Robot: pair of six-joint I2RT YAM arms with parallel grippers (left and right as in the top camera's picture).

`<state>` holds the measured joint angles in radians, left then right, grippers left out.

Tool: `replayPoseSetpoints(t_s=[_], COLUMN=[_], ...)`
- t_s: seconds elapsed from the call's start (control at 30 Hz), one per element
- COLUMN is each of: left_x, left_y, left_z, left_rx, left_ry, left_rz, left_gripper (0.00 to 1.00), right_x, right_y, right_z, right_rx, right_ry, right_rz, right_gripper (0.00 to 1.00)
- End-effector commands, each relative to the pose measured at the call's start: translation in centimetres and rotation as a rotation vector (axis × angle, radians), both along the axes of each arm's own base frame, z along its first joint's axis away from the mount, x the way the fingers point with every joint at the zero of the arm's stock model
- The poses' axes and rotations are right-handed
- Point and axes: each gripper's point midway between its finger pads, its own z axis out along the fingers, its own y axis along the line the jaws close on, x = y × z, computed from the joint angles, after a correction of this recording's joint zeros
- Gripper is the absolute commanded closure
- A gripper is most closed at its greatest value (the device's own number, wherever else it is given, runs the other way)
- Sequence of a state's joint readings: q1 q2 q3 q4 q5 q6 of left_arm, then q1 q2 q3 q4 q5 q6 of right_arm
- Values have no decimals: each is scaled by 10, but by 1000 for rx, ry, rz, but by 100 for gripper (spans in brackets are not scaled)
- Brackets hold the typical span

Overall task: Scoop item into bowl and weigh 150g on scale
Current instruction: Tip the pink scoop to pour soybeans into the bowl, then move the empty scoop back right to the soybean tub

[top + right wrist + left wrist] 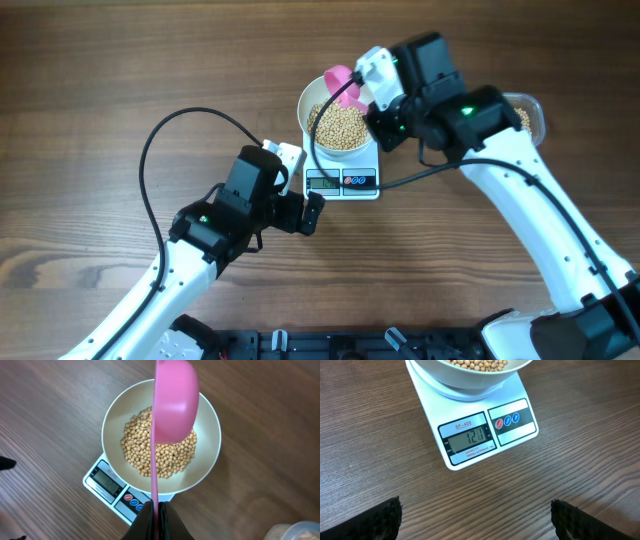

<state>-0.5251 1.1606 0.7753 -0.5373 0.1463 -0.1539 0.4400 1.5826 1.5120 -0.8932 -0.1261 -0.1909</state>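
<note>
Hovering nearest, left gripper (301,184) wide open, empty, above wooden table (380,450), just before small white square digital scale (470,435); display reads 120. On scale, round white deep bowl (210,425) holding small tan-yellow beans (140,450). Over bowl, right gripper (159,510) clamped on pink plastic scoop (175,400). Farthest, clear plastic tub (532,118), probably beans inside.

The left arm (170,265) reaches in from the lower left, elbow bent, its wrist pointing to the right. The left jaws stand spread wide, holding nothing. The right arm (540,210) stretches up from the lower right, and the right jaws are pinched tight on the thin handle of a pink scoop (175,405).
</note>
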Motion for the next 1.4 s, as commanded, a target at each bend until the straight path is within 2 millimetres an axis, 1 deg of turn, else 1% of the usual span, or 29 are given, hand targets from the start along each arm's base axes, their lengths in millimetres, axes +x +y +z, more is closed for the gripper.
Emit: replayPoseSetpoints(t_s=[0.0,0.2,0.27,0.37,0.5,0.57,0.63,0.67,0.7,0.8,0.87,1.0,1.1,1.23,1.37], left_x=[4,4,4,4,4,4,4,4,4,4,4,4,4,4,4], left_y=[-3,-3,-3,-3,-3,-3,-3,-3,-3,-3,-3,-3,-3,-3,-3], left_z=[7,7,7,7,7,7,7,7,7,7,7,7,7,7,7], left_rx=[0,0,0,0,0,0,0,0,0,0,0,0,0,0,0], left_ry=[-23,-23,-23,-23,-23,-23,-23,-23,-23,-23,-23,-23,-23,-23,-23], left_rz=[-12,-12,-12,-12,-12,-12,-12,-12,-12,-12,-12,-12,-12,-12,-12], left_gripper=[0,0,0,0,0,0,0,0,0,0,0,0,0,0,0], right_x=[-1,5,6,10,17,19,18,16,13,1,-3,-9,-17,-18,-19], right_y=[-5,-37,-46,-71,-118,-149,-185,-209,-225,-262,-276,-288,-304,-305,-292], right_z=[21,38,45,52,47,40,28,19,13,-2,-8,-16,-25,-33,-46], right_rx=[207,461,531,611,635,607,539,477,427,272,198,112,17,-2,-14], right_ry=[75,185,203,220,236,232,225,223,223,225,224,240,262,287,326], right_rz=[-23,-104,-104,-154,-319,-422,-548,-633,-691,-818,-866,-911,-973,-975,-939], right_gripper=[96,96,96,96,96,96,96,96,96,96,96,96,96,96,96])
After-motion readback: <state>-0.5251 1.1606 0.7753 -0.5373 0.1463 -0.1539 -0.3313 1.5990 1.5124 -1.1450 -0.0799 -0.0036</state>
